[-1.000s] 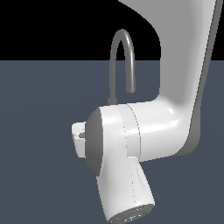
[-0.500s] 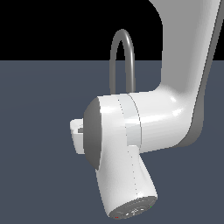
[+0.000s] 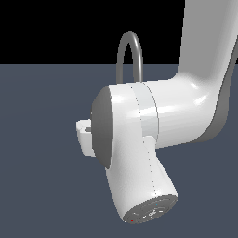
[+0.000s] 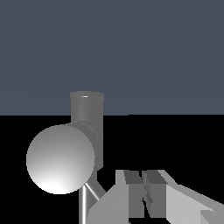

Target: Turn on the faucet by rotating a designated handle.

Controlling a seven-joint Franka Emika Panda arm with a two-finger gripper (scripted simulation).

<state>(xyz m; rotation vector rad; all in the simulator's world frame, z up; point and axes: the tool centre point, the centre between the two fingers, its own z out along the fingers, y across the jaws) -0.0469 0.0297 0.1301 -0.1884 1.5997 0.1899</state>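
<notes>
In the exterior view only the arched dark-grey spout of the faucet [image 3: 129, 45] shows above my white arm, which hides its base. A white corner of my hand [image 3: 85, 135] sticks out at the exterior view's left. The wrist view shows the faucet's [image 4: 86, 110] thick grey body end-on, with a rounded cap. A thin pale-silver rod, the handle [image 4: 93, 191], pokes out beneath that cap. My gripper [image 4: 142, 197] sits right beside the handle with its fingers pressed together and nothing between them. I cannot tell whether a finger touches the handle.
My own large white arm link [image 3: 144, 186] fills the middle of the exterior view and blocks sight of the faucet's base. A flat dark blue-grey floor [image 3: 42, 195] lies all around, with black background above it.
The arm's lower link has swung toward the exterior view's right and my hand has risen slightly. The spout has not moved.
</notes>
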